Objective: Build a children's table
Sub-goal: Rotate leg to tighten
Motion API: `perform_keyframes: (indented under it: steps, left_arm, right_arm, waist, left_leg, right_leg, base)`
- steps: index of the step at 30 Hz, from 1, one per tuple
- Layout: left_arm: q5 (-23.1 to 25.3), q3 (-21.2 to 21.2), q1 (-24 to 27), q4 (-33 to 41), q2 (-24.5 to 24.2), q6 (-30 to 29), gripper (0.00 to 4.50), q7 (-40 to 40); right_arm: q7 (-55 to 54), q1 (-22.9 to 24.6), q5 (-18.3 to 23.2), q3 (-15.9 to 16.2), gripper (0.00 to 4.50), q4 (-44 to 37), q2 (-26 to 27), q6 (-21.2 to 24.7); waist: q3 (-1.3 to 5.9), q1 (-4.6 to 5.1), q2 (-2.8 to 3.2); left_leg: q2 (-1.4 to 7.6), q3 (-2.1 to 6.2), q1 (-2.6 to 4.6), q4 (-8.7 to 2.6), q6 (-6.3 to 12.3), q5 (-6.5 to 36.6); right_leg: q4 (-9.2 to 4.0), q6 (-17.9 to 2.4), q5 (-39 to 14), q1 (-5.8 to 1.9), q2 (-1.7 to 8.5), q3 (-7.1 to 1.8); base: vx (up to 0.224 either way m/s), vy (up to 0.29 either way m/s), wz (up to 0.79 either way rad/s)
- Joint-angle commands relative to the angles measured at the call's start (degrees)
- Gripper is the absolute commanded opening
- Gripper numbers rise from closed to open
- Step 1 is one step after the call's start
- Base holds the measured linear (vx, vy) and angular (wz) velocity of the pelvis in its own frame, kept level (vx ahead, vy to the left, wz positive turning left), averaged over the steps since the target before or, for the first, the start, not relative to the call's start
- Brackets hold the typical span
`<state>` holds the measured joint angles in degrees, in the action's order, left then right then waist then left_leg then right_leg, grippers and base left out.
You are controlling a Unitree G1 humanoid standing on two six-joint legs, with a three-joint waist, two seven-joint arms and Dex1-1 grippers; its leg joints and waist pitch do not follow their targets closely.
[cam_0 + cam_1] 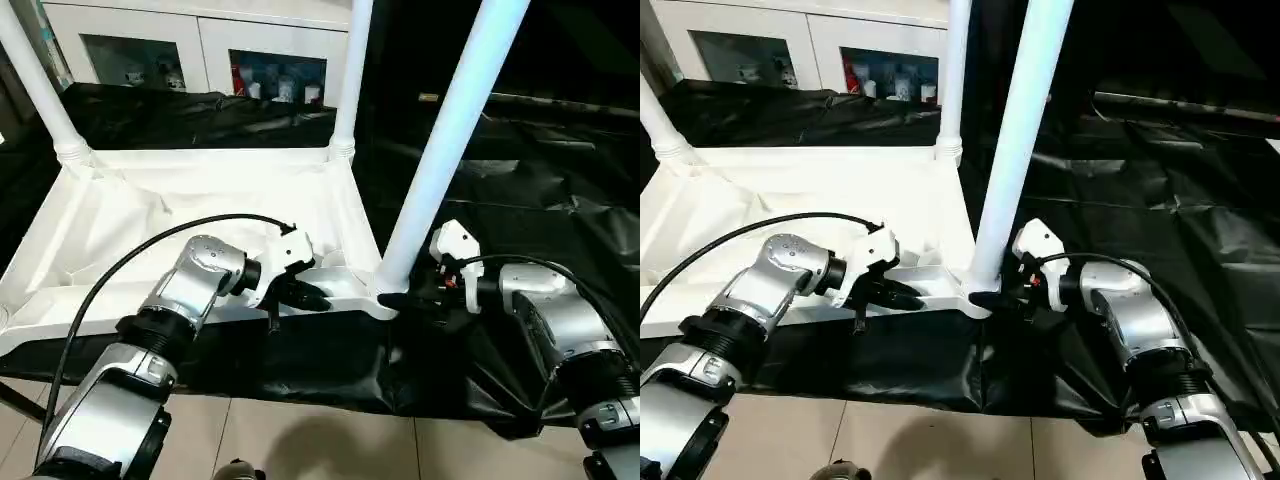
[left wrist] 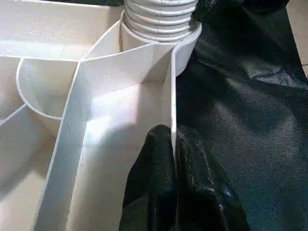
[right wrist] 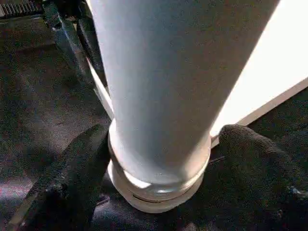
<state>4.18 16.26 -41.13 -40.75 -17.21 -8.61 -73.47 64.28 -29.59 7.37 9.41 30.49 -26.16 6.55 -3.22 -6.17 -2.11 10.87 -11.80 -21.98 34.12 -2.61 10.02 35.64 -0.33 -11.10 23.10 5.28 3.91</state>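
Observation:
The children's table lies upside down: its white tabletop [image 1: 130, 215] rests on a black sheet, rim upward. Three white legs stand in its corner sockets: one far left [image 1: 40, 90], one far right [image 1: 350, 80] and one near right [image 1: 440, 150]. My left gripper [image 1: 312, 298] is shut on the tabletop's near rim [image 2: 172, 96], close to the near right socket. My right gripper [image 3: 159, 159] is open around the base of the near right leg [image 3: 159, 86]. One finger [image 3: 72, 178] lies against the leg's collar. The other finger [image 3: 255, 163] stands just off it.
A white glass-fronted cabinet [image 1: 200, 50] stands behind the tabletop. The black sheet [image 1: 520, 190] spreads to the right and hangs over the near edge above the tiled floor [image 1: 300, 440]. A black cable [image 1: 150, 255] loops over my left forearm.

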Motion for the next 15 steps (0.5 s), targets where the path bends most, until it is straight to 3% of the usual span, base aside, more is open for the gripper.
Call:
perform_keyframes:
  steps: [1, 10, 15]
  left_arm:
    - [-3.3, -0.3, 0.4, 2.2, 1.3, 0.4, 0.00, -2.3]
    - [-3.3, -0.3, 0.7, 2.5, 1.0, 0.1, 0.00, -2.6]
    - [-3.2, -0.1, 0.9, 2.5, 1.0, -0.1, 0.00, -2.7]
  right_arm:
    - [-0.1, -0.3, -0.3, 0.1, 3.49, 0.9, -0.2, -0.6]
    - [0.4, 0.0, 0.0, 0.1, 2.80, 1.0, 0.3, -0.6]
    - [0.5, 0.8, 0.2, -0.2, 2.74, 1.1, 0.7, -0.4]
  waist:
    - [3.97, 0.24, -0.74]
    - [4.00, 0.26, -0.71]
    - [4.03, 0.30, -0.50]
  left_leg:
    - [2.82, 1.18, 1.19, -3.56, 4.11, 8.4]
    - [2.85, 1.21, 1.16, -3.54, 4.18, 8.3]
    - [2.85, 1.20, 1.22, -3.51, 4.43, 7.9]
  right_leg:
    - [-4.00, -14.2, -7.5, -2.74, 3.69, -2.70]
    - [-3.90, -14.3, -7.3, -2.82, 3.70, -2.69]
    - [-3.78, -14.7, -6.1, -2.77, 3.62, -2.66]
  base:
    - [0.000, 0.000, 0.00]
    - [0.000, 0.000, 0.00]
    - [0.000, 0.000, 0.00]
